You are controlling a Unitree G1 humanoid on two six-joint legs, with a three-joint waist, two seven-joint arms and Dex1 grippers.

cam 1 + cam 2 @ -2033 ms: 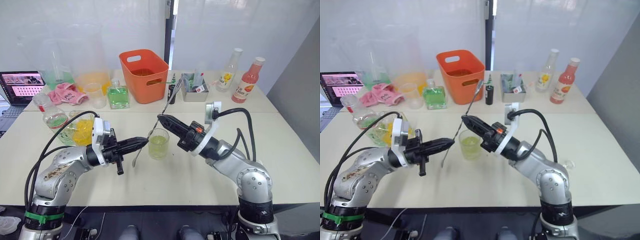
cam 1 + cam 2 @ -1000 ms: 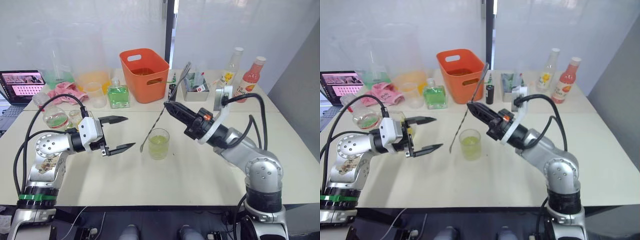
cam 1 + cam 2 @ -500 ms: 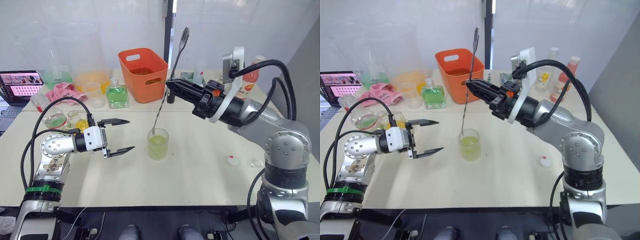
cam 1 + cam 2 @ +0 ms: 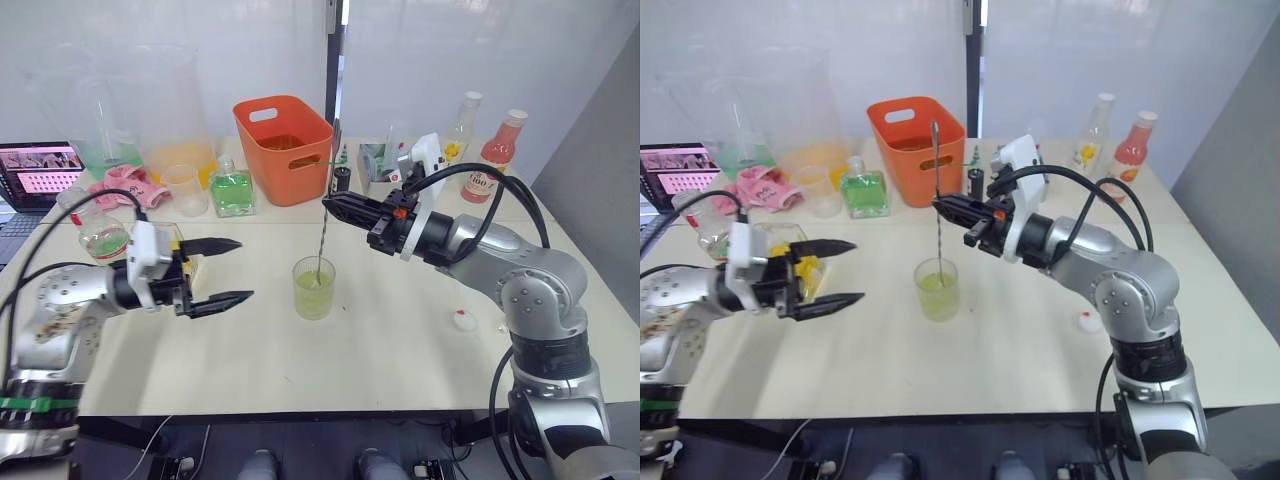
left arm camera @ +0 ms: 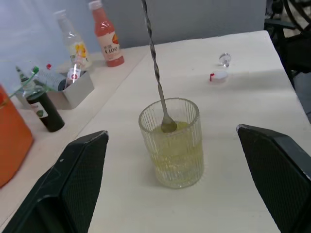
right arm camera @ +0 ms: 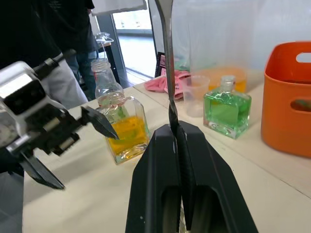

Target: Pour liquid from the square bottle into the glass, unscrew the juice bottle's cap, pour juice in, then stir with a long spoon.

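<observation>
The small ribbed glass (image 4: 314,288) stands mid-table with yellow-green liquid in it. My right gripper (image 4: 330,202) is shut on the long spoon (image 4: 322,245) and holds it nearly upright above the glass. The spoon's bowl (image 5: 168,127) sits in the liquid. To the left of the glass, my left gripper (image 4: 243,268) is open and empty, its fingers pointing at the glass. The square bottle (image 6: 125,127) with yellow-orange liquid stands behind the left gripper. Next to it is the uncapped juice bottle (image 6: 108,87). The white cap (image 4: 464,320) lies on the table under my right arm.
Along the back stand an orange basket (image 4: 285,150), a green square bottle (image 4: 235,190), a translucent cup (image 4: 185,190), a pink cloth (image 4: 125,185), a metal tray (image 4: 385,170) and two bottles (image 4: 495,160). A laptop (image 4: 40,170) sits far left. A person stands beyond the table (image 6: 43,29).
My right gripper has risen a little and straightened the spoon, so its bowl now sits in the glass. The left gripper has drawn back to the left and is now open.
</observation>
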